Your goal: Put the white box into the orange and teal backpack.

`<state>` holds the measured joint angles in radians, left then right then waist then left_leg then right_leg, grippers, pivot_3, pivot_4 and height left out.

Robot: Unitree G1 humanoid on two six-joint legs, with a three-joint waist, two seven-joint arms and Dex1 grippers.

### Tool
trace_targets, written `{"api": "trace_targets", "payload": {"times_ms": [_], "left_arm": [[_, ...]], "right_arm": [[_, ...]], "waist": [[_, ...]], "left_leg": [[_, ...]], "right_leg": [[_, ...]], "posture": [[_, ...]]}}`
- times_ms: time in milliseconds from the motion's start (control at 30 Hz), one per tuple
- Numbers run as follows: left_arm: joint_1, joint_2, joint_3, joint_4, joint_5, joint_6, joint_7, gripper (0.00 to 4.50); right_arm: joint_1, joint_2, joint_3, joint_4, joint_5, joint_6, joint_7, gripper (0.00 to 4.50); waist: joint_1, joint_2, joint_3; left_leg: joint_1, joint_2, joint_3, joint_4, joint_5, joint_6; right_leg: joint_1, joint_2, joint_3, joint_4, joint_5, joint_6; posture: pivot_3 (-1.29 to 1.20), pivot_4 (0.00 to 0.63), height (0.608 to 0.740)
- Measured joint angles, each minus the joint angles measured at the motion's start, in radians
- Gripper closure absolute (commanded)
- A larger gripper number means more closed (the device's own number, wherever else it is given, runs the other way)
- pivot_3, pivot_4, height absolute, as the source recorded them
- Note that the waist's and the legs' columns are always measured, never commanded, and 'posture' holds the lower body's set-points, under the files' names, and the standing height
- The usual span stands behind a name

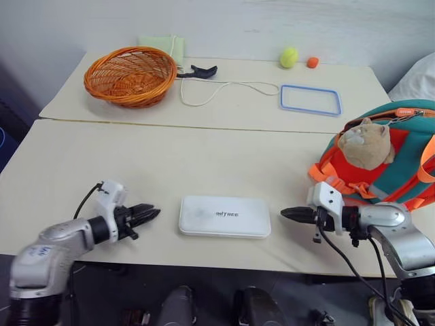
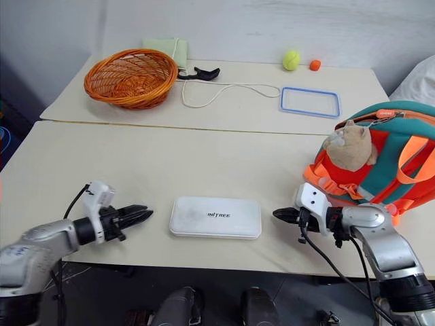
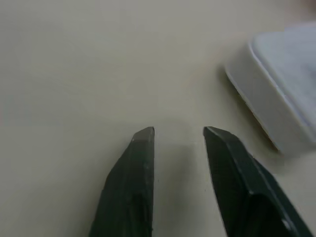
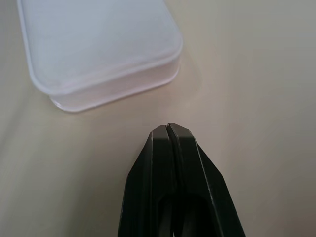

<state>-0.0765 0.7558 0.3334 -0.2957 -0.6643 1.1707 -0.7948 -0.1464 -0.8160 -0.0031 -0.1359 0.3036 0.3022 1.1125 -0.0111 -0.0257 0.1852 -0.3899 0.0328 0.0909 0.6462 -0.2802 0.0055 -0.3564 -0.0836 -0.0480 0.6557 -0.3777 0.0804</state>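
Left eye view: the flat, elongated white plastic box with grey lettering [image 1: 225, 216] lies flat near the front edge of the pale beige surface [image 1: 204, 163], between the two grippers and untouched by either.

Risks, left to right:
- The left gripper [image 1: 151, 214] is just beside the box's left end, jaws partly apart. The case is low and wide; a narrow opening is likely to slide over the rounded corner and push the box instead of gripping it.
- The right gripper [image 1: 289, 214] is near the box's right end, jaws pressed together. If advanced so, the box would be shoved leftward or towards the front edge.
- The teal backpack with orange front panel and tan plush animal [image 1: 380, 163] stands at the right, behind the right arm; its opening cannot be judged.

Pose: both forearms lie low over the front edge, and both grippers point inward at the box, tilted slightly down.
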Motion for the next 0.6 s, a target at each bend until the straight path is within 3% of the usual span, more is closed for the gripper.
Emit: {"api": "trace_targets", "payload": {"times_ms": [167, 300, 500, 600], "left_arm": [[-0.166, 0.027, 0.040, 0.180, -0.101, 0.277, -0.002, 0.42], [-0.304, -0.032, 0.042, 0.329, -0.123, 0.407, 0.038, 0.42], [-0.409, -0.027, -0.073, 0.480, -0.245, 0.423, 0.120, 0.42], [-0.449, -0.077, -0.092, 0.542, -0.319, 0.423, 0.188, 0.42]], "right_arm": [[0.031, -0.006, -0.003, -0.021, 0.013, -0.001, 0.019, 4.50], [0.043, 0.002, 0.002, -0.026, 0.014, -0.005, 0.018, 4.50], [0.011, 0.021, 0.046, -0.011, -0.004, -0.040, 0.027, 4.50], [-0.026, 0.043, 0.081, 0.015, -0.018, -0.059, 0.032, 4.50]], "waist": [[0.002, 0.002, 0.001], [0.007, 0.002, 0.001], [0.009, 0.002, 0.000], [0.011, 0.003, 0.000]], "left_leg": [[0.000, -0.001, 0.000, 0.000, 0.000, 0.000], [0.000, -0.002, 0.000, 0.001, 0.000, 0.000], [0.001, -0.002, 0.000, 0.001, 0.000, 0.000], [0.001, -0.004, 0.000, 0.002, 0.000, 0.000]], "right_leg": [[0.000, 0.000, 0.000, 0.001, 0.000, 0.000], [0.000, -0.001, 0.000, 0.001, 0.000, 0.000], [0.001, -0.002, 0.000, 0.002, 0.000, 0.000], [0.001, -0.003, -0.001, 0.002, 0.000, 0.000]], "posture": [[0.00, 0.150, 0.740], [0.00, 0.150, 0.740], [0.00, 0.150, 0.740], [0.00, 0.150, 0.740]]}}
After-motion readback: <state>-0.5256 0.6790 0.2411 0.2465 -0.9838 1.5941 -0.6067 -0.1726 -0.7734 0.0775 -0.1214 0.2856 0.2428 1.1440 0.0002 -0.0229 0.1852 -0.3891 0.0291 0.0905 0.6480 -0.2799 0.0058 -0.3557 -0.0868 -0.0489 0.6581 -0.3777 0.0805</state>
